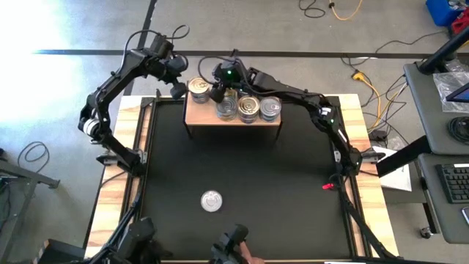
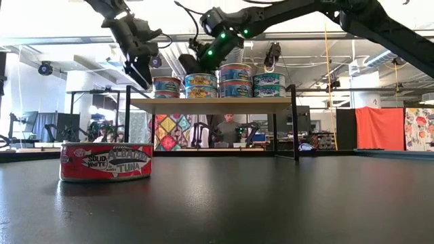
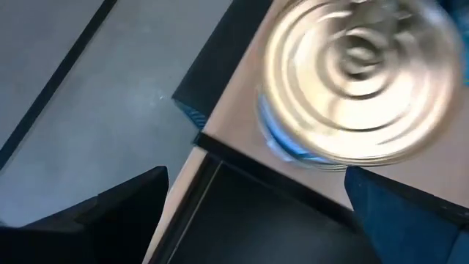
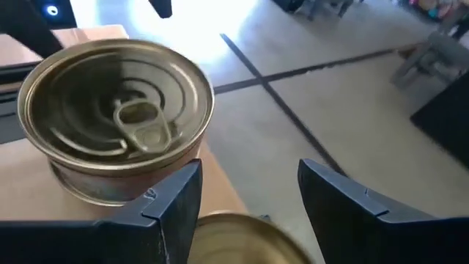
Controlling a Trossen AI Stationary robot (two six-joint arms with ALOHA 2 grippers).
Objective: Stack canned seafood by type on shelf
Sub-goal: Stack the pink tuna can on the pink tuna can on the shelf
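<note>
The light-wood shelf stands at the table's far edge and carries several tins, some in stacks of two. A gold-lidded tin sits on the shelf's left end. My right gripper hovers open over the neighbouring stack, whose gold lid shows below its fingers. My left gripper is open, in the air just off the shelf's left end, looking down on the end tin. One red-labelled tuna tin rests flat on the black table.
The black tabletop lies between the shelf and the lone tin. Both arms crowd the shelf's left half. A small red object lies near the table's right rim. Beyond the far edge is grey floor with cables.
</note>
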